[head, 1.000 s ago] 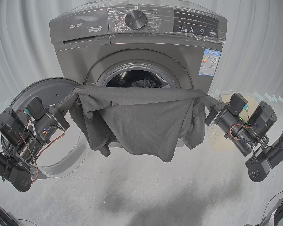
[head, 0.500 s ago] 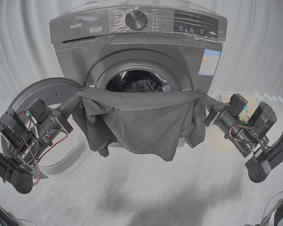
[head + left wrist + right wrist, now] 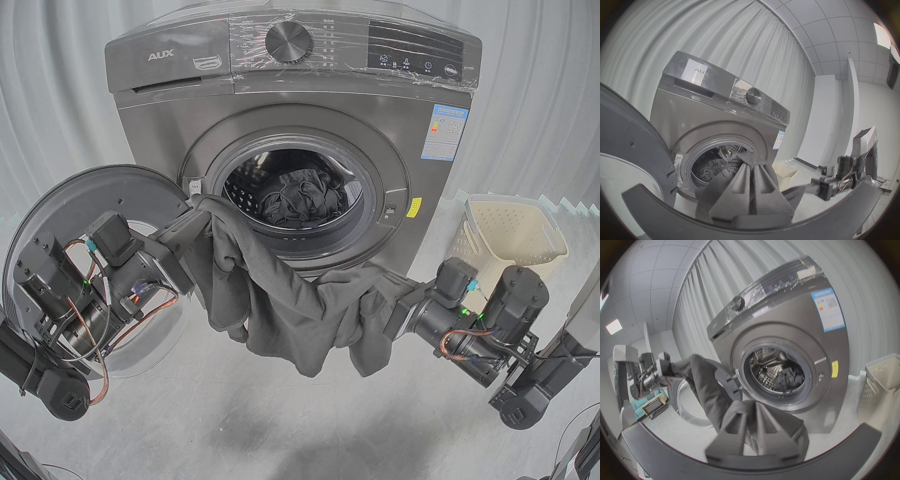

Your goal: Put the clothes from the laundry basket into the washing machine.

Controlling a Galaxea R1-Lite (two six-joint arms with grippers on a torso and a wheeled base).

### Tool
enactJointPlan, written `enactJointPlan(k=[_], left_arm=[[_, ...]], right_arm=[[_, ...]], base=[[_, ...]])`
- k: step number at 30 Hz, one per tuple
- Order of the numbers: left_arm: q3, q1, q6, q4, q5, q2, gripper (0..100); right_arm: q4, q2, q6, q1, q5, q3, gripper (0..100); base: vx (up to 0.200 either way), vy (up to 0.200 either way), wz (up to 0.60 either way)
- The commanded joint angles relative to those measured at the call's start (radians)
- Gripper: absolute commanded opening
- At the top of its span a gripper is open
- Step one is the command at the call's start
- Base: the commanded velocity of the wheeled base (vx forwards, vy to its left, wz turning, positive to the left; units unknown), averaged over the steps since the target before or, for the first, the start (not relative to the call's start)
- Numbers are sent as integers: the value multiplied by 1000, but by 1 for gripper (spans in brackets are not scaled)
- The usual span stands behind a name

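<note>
The left end effector point(image 3: 199, 217) at centre-left and the right end effector point(image 3: 392, 299), lower and right of centre, each pinch the dark shirt point(image 3: 281, 306), which sags between them below the open mouth of the washing machine point(image 3: 287, 112), apparently held wide for feeding inside.

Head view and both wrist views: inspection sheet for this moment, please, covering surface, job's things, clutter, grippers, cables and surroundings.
Surface: pale floor.
Job's things: washing machine with door open; dark clothes inside it; dark garment slung between both grippers, hanging outside the machine; laundry basket beside the machine, no clothes visible inside.
Clutter: nothing seen.
Grippers: left gripper and right gripper each shut on the garment.
Cables: wire loops at both wrists.
Surroundings: pleated curtain behind.
</note>
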Motion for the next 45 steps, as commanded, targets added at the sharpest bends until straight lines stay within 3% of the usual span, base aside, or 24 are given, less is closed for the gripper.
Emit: enactJointPlan(k=[1,7,22,28,39,45], left_arm=[[-17,-39,1,0,16,1,0],[-15,-59,2,0,30,-1,0],[-23,-90,7,0,51,-2,0],[-20,-91,16,1,51,1,0],[-17,-97,16,0,51,-4,0],[-20,-97,16,0,51,-4,0]], right_arm=[[0,112,3,28,-6,10,100],[0,192,18,74,-26,64,100],[-2,338,24,148,-20,46,100],[0,385,24,162,-23,-66,100],[7,483,4,150,-14,-385,100],[10,523,0,157,-11,-484,100]], base=[[0,0,0],[0,0,0],[0,0,0],[0,0,0],[0,0,0],[0,0,0]])
